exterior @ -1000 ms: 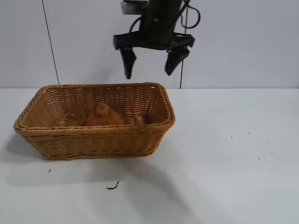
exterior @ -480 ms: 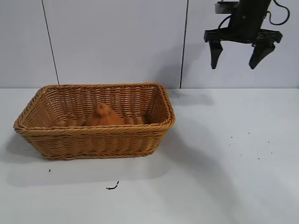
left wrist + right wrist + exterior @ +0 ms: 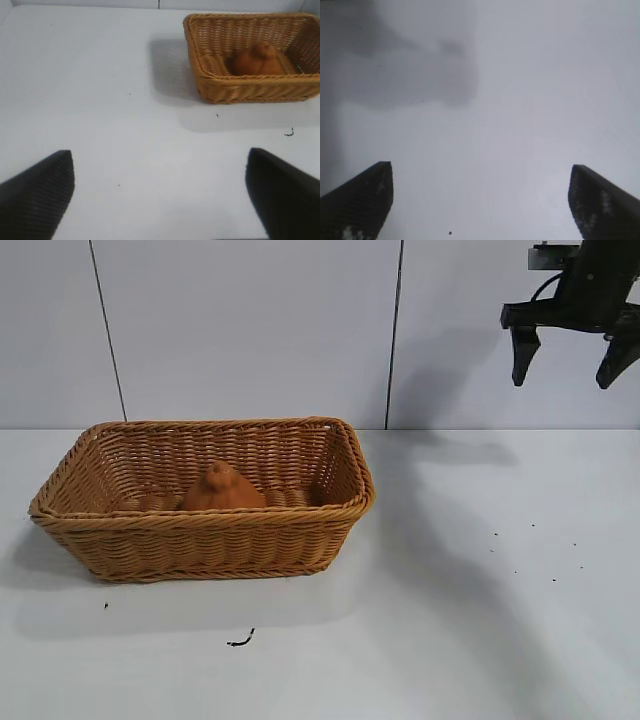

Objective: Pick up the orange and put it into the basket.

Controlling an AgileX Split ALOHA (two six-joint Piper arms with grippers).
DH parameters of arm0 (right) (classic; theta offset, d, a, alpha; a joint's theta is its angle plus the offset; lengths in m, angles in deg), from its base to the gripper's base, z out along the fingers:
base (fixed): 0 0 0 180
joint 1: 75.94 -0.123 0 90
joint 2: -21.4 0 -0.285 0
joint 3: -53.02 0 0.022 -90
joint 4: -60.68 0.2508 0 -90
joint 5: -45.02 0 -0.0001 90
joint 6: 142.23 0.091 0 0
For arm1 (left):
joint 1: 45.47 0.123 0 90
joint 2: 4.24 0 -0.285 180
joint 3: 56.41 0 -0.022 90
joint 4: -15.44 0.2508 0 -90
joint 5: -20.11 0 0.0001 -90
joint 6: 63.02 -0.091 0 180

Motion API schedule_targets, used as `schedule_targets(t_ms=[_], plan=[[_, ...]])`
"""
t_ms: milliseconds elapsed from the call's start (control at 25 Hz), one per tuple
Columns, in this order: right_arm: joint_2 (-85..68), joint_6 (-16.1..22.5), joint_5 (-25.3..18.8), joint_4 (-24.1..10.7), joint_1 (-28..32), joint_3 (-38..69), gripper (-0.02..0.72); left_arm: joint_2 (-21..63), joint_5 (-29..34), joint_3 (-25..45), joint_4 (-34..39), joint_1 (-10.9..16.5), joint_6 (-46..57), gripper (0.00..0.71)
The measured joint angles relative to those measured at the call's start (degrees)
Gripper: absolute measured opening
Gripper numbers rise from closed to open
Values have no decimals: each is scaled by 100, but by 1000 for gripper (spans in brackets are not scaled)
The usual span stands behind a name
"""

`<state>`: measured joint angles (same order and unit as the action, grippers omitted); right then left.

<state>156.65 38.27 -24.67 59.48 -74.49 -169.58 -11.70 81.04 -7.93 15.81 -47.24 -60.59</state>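
Note:
The dull-orange knobby orange (image 3: 222, 488) lies inside the tan wicker basket (image 3: 200, 540) at the left of the table; the left wrist view shows the orange (image 3: 256, 60) in the basket (image 3: 200, 70) from afar. My right gripper (image 3: 566, 372) hangs high at the upper right, far from the basket, open and empty; its dark fingertips (image 3: 360, 200) frame only bare table, the right gripper (image 3: 481, 167) holding nothing. My left gripper (image 3: 160, 155) is open over bare table, well away from the basket.
A small dark squiggle of debris (image 3: 240, 640) lies in front of the basket, and several tiny specks (image 3: 530, 550) dot the white table at the right. A grey panelled wall (image 3: 250, 330) stands behind.
My right gripper, open and empty throughout, has swung from above the basket's back rim far to the right and slightly up. The orange and basket have not moved.

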Motion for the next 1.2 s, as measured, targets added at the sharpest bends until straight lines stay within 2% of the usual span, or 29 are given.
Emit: schedule_targets(t_ms=[640,720,880,1200], plan=[[-4808,-153,6,120,0,5418,649,0,0,0,0,0,0,666],[-5173,-159,3,120,0,5673,649,0,0,0,0,0,0,666],[-6844,-412,9,196,0,6987,649,0,-2,0,0,0,0,666],[-9787,-685,580,632,0,8733,649,0,-2,0,0,0,0,666]])
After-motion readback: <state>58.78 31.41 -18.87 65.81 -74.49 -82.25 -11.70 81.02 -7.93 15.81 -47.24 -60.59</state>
